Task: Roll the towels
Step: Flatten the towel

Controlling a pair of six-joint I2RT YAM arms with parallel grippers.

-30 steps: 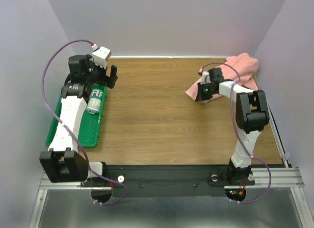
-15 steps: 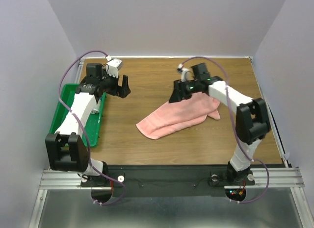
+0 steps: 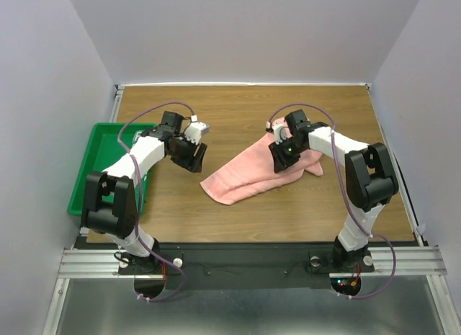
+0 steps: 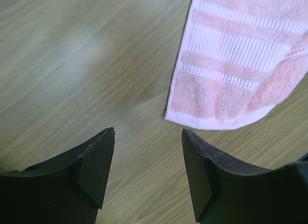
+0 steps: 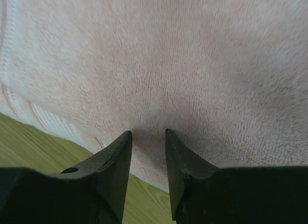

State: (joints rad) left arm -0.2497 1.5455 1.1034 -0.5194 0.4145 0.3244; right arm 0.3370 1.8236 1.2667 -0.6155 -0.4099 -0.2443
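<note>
The salmon-pink towel [image 3: 252, 173] lies spread in a long flat strip on the wooden table, running from front left to back right. My left gripper [image 3: 196, 159] is open and empty, low over bare wood just left of the towel's near-left end; that striped end shows in the left wrist view [image 4: 231, 84] ahead and to the right of the gripper [image 4: 148, 137]. My right gripper [image 3: 282, 153] is on the towel's back-right part. In the right wrist view its jaws [image 5: 147, 133] stand narrowly apart, tips pressed on the terry [image 5: 192, 55]. The white printed towel is out of view.
A green tray [image 3: 90, 162] sits at the table's left edge, partly covered by my left arm. Grey walls close in the table on the left, back and right. Bare wood [image 3: 238, 112] lies behind the towel and in front of it.
The right gripper dragged the pink towel from the back right corner to the middle, let go and moved a little right and nearer. The left gripper swung from the tray toward the towel's left end.
</note>
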